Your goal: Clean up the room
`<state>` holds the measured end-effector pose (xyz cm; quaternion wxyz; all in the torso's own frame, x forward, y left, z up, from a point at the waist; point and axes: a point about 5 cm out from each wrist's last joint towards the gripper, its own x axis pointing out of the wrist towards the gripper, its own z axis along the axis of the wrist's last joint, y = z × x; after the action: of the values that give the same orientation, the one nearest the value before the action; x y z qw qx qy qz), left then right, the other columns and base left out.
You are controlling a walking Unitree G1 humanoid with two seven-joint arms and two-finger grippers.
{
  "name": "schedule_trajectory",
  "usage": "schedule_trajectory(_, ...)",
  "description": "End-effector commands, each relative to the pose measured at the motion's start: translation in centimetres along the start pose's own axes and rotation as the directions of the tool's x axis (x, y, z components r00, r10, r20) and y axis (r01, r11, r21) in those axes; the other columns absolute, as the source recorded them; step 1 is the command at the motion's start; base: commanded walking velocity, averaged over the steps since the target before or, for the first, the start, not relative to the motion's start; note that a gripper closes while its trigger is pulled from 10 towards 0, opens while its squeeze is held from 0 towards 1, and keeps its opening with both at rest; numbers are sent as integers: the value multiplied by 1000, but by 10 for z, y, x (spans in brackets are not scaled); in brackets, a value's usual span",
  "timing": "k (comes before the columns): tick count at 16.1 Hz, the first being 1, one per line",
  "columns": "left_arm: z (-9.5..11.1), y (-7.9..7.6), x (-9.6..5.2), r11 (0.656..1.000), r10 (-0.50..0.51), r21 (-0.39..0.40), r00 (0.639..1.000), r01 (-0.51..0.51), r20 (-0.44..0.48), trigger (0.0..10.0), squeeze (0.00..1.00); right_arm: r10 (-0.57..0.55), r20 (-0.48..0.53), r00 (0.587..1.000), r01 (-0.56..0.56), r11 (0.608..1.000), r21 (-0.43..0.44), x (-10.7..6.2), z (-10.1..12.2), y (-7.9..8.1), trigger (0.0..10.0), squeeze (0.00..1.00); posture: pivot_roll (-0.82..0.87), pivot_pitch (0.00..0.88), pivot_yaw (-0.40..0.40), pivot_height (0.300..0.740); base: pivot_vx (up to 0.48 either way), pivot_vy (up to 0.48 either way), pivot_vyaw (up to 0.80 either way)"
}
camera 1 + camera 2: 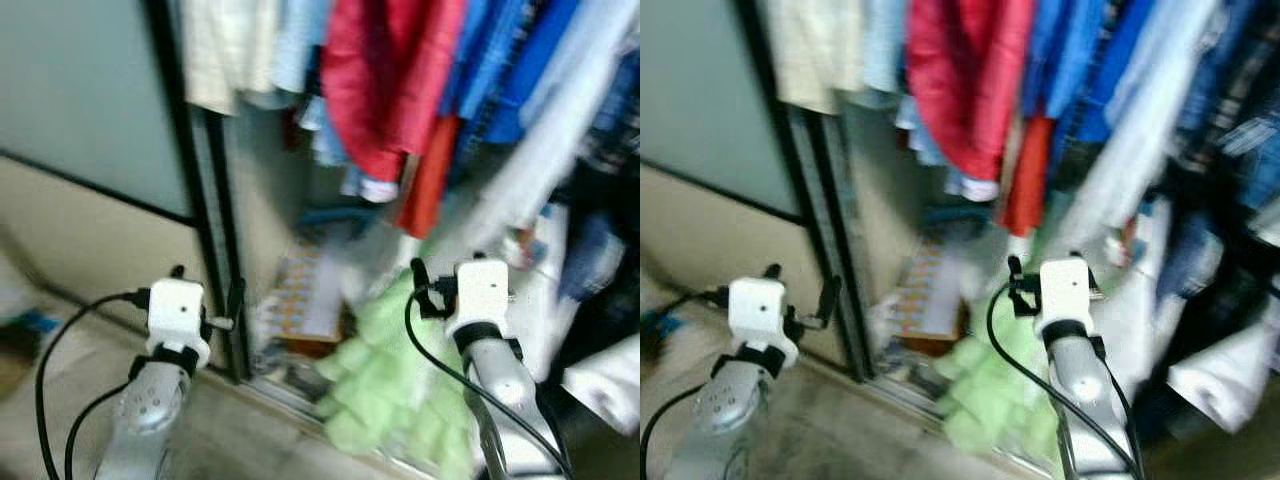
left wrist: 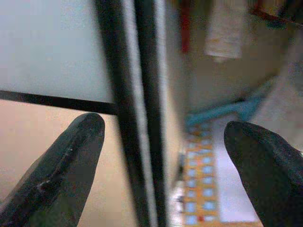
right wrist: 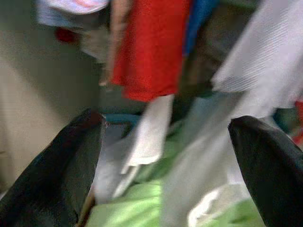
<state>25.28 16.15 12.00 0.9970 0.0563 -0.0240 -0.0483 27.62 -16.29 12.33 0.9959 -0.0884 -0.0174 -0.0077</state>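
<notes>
Open closet, blurred; pale green fluffy blanket (image 1: 400, 385) heaped on its floor under a hanging red jacket (image 1: 385, 80). Left gripper (image 2: 163, 142) spread wide, empty, near the black door frame (image 1: 205, 200); right gripper (image 3: 165, 156) spread wide, empty, above the blanket.

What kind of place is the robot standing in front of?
Probably an open wardrobe in a bedroom: hanging clothes such as a red garment, a black sliding-door frame, and a green fluffy bundle on its floor.

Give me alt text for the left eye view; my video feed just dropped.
Both silver arms reach toward an open closet: the left gripper is beside the black sliding door frame, and the right gripper is over a pale green fluffy blanket heaped on the closet floor. Red, blue and white garments hang above; the picture is blurred.
</notes>
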Motion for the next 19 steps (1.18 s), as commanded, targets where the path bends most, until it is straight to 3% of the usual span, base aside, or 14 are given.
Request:
schedule_trajectory(1,0,-2,1,1000,-3,5,1000,3,5,10000,0,-10,6,1000,10,1000,2,0,3,-3,10000,0,-8,16,-38,740,0,0,800)
schedule_trajectory(12,2,3,1,999,14,51,1000,-15,6,10000,0,-1,5,1000,1,1000,23,5,2,4,10000,0,12,29,-23,740,0,0,800)
schedule_trajectory(19,3,4,2,999,6,35,1000,-6,5,10000,0,21,14,1000,-21,1000,21,9,4,5,10000,0,10,35,-31,740,0,0,0)
